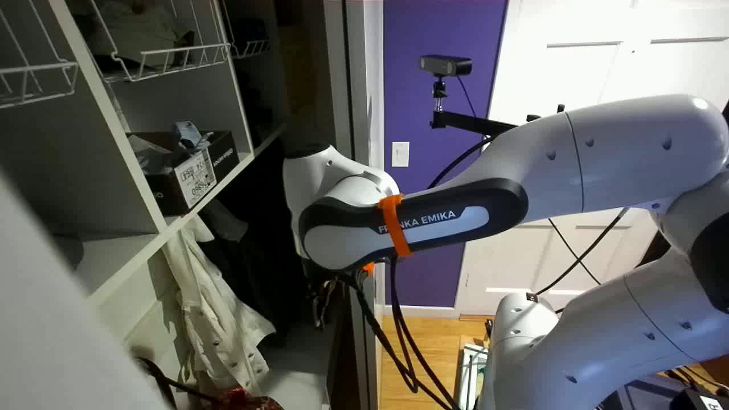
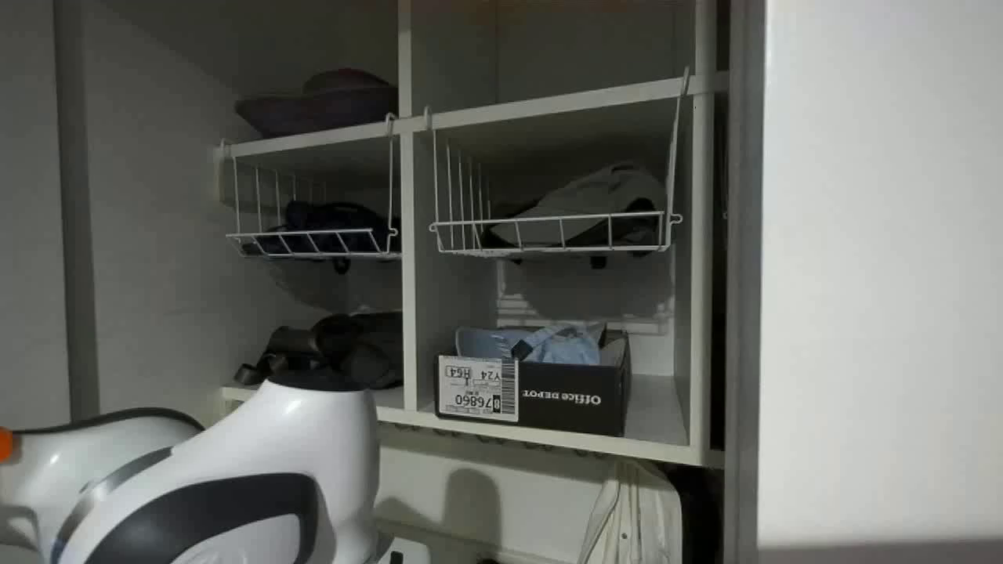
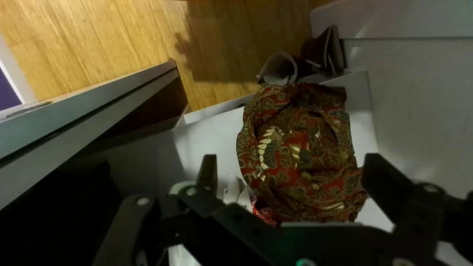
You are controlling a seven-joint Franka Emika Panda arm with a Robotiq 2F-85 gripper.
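The pincer [image 3: 292, 159] gapes wide above a red floral cloth [image 3: 303, 162] and lower than a black box [image 2: 576, 398] lettered "Office DEPOT" upside down beside a white label [image 2: 478, 389]; the arm [image 1: 558, 176] above reads "FRANKA EMIKA".

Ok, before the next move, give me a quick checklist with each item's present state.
1. Tool open: ok, fingers wide apart.
2. Red patterned cloth between the fingers in the wrist view: ok.
3. Cloth smooth: not ok, it lies crumpled on the white surface.
4. Fingers clear of the cloth: cannot tell, depth is unclear.
5. Black cables close against the Franka Emika arm: not ok, in an exterior view they hang slack below it.
6. Office Depot box on its shelf in both exterior views: ok.
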